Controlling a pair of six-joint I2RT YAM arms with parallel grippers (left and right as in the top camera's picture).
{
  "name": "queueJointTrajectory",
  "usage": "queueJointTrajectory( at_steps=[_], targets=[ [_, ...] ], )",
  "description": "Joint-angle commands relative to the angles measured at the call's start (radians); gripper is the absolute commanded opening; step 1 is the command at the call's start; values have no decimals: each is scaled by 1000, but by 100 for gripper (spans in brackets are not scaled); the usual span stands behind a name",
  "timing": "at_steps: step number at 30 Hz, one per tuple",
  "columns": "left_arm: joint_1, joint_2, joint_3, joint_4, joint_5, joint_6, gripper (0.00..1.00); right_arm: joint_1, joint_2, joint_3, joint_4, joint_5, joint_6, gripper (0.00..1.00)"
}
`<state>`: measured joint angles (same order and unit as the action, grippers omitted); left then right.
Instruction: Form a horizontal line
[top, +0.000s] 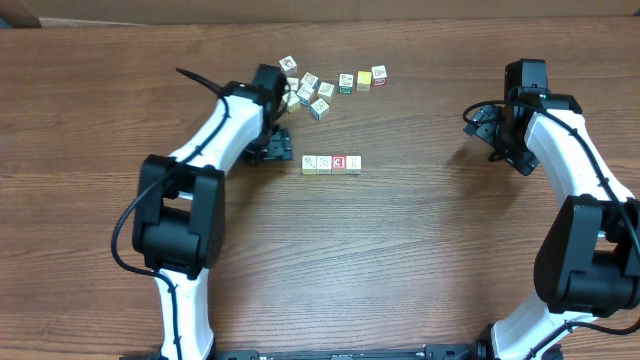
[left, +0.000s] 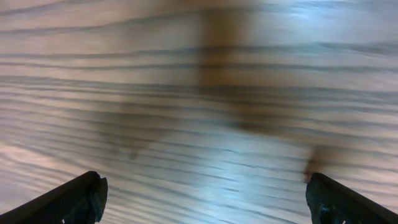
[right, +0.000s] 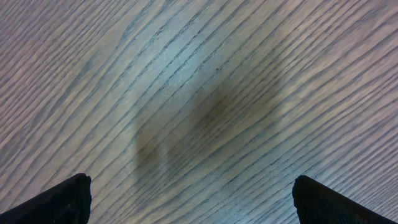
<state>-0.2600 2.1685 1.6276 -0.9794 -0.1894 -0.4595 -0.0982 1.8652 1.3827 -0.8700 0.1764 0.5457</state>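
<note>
Left arm (top: 215, 140), overhead: rises from the near edge of the counter (top: 420, 250) and leans inward; the left fingers (top: 272, 150) sit low, just beside the left end of the row of four cubes (top: 331, 164) without touching it.
Row, overhead: mid-counter, straight and level across the view, cubes side by side with no gaps I can make out, one red face third from the left.
Loose cluster (top: 315, 88), overhead: further back behind the row, cubes at odd angles; three lie a little off to its right.
Right arm (top: 570, 150), overhead: parked on the far right, right fingers (top: 487, 125) well apart from every cube.
Left fingers (left: 78, 200), left wrist view: two dark tips at the bottom corners, spread wide, only blurred wood grain between them; no cube in sight.
Right fingers (right: 65, 200), right wrist view: likewise spread wide over bare grain, holding nothing.
Step in hand: to my eye, the pause between cubes, with four in line and the left fingers empty beside them.
Next move calls for: lifting the left fingers clear without nudging the row's end, then taking one cube from the cluster's edge, where neighbours crowd close, and setting it flush and level at an end of the row.
Doubt: whether more cubes belong in the line I cannot tell.
</note>
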Motion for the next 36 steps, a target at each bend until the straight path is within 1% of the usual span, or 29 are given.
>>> queueJointTrajectory(
  at_steps=[1,2,4,8,11,12,16,17,18,19,22,26,28,32,33,34,35,36],
  targets=[
    [40,3,-5,-16,-23,-31,100,-2,-21,11,4,14,-4,100],
    [48,3,-5,-18,-18,-37,100,-2,-21,11,4,14,-4,100],
    [59,3,-5,-19,7,-38,96,-2,-21,11,4,14,-4,100],
    [63,3,-5,-19,10,-38,95,-2,-21,11,4,14,-4,100],
    [63,3,-5,-13,10,-38,89,-2,-21,11,4,14,-4,100],
    [63,3,-5,-10,11,-38,82,-2,-21,11,4,14,-4,100],
    [63,3,-5,24,27,-38,39,-2,-21,11,4,14,-4,100],
    [63,3,-5,46,31,-38,21,-2,-21,11,4,14,-4,100],
    [63,3,-5,76,31,-38,10,-2,-21,11,4,14,-4,100],
    [63,3,-5,103,31,-38,4,-2,-21,11,4,14,-4,100],
    [63,3,-5,158,34,-38,4,-2,-21,11,4,14,-4,100],
    [61,3,-5,158,37,-38,5,-2,-21,11,4,14,-4,100],
    [61,3,-5,158,36,-37,7,-2,-21,11,4,14,-4,100],
    [61,3,-5,146,27,-34,9,-2,-21,11,4,14,-4,100],
    [61,3,-5,142,21,-34,14,-2,-21,11,4,14,-4,100],
    [62,3,-5,138,13,-34,23,-2,-21,11,4,14,-4,100],
    [62,3,-5,135,5,-34,38,-2,-21,11,4,14,-4,100],
    [62,3,-5,132,-1,-34,45,-2,-21,11,4,14,-4,100]
  ],
)
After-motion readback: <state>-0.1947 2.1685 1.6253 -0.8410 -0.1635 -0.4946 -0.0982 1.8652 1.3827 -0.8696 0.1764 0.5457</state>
